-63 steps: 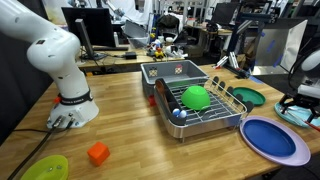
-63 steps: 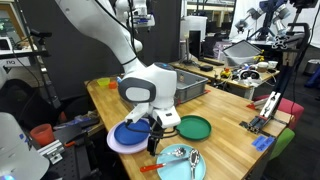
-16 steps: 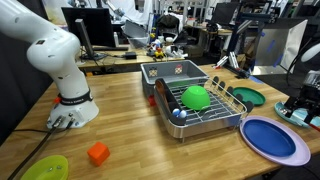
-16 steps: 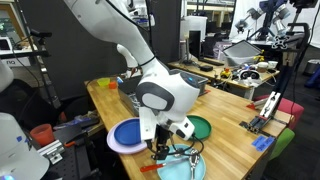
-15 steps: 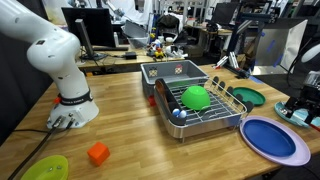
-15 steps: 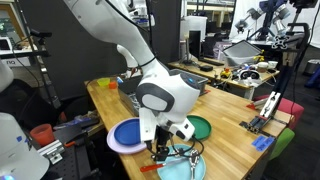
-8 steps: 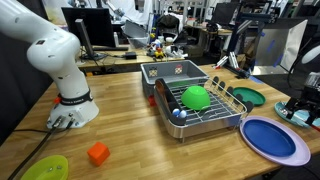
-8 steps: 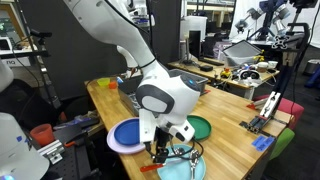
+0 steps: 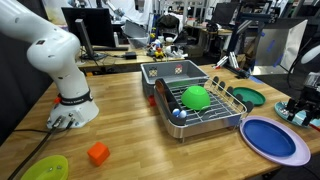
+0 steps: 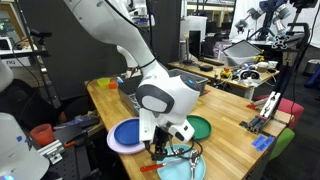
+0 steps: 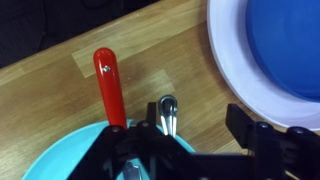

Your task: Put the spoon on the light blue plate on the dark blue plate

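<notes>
In the wrist view my gripper (image 11: 197, 126) is open, low over the rim of the light blue plate (image 11: 72, 155). The spoon (image 11: 167, 112) is slim and silvery. Its rounded end juts over that rim onto the wood, between my fingers and close to the left one; the rest is hidden under the gripper. The dark blue plate (image 11: 270, 45), on a larger pale lilac plate, lies close by at the upper right. In an exterior view my gripper (image 10: 163, 150) is down between the dark blue plate (image 10: 127, 135) and the light blue plate (image 10: 185, 168).
A red-handled utensil (image 11: 108, 85) lies with its end on the light blue plate, beside the spoon. A dark green plate (image 10: 194, 127) sits behind. Elsewhere stand a dish rack with a green bowl (image 9: 195, 97), an orange block (image 9: 97, 153) and a yellow-green plate (image 9: 45, 168).
Since 4.2 s ago the gripper turned and came down a little at the light blue plate's rim. Over the last second the gripper has sunk a little and narrowed.
</notes>
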### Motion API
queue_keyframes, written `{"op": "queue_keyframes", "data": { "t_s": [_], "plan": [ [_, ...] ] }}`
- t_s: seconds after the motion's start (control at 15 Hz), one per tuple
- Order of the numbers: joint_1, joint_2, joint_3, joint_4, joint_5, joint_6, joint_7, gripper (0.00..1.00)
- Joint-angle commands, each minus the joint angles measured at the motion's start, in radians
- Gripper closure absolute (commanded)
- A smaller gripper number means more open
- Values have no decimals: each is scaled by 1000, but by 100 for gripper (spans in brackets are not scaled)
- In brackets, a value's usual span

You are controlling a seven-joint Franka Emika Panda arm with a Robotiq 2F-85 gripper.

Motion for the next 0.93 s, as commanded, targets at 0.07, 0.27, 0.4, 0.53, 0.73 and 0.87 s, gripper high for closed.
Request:
{"op": "queue_keyframes", "data": {
  "t_s": [0.07, 0.27, 0.4, 0.53, 0.73, 0.87],
  "plan": [
    [10, 18, -3, 13, -5, 9, 28, 25],
    [13, 20, -5, 15, -7, 5, 37, 26],
    [12, 20, -4, 16, -5, 4, 40, 44],
    [12, 20, -5, 17, -4, 4, 46, 49],
    [12, 20, -8, 20, -5, 4, 57, 61],
    [13, 20, -10, 24, -6, 2, 64, 60]
  ]
}}
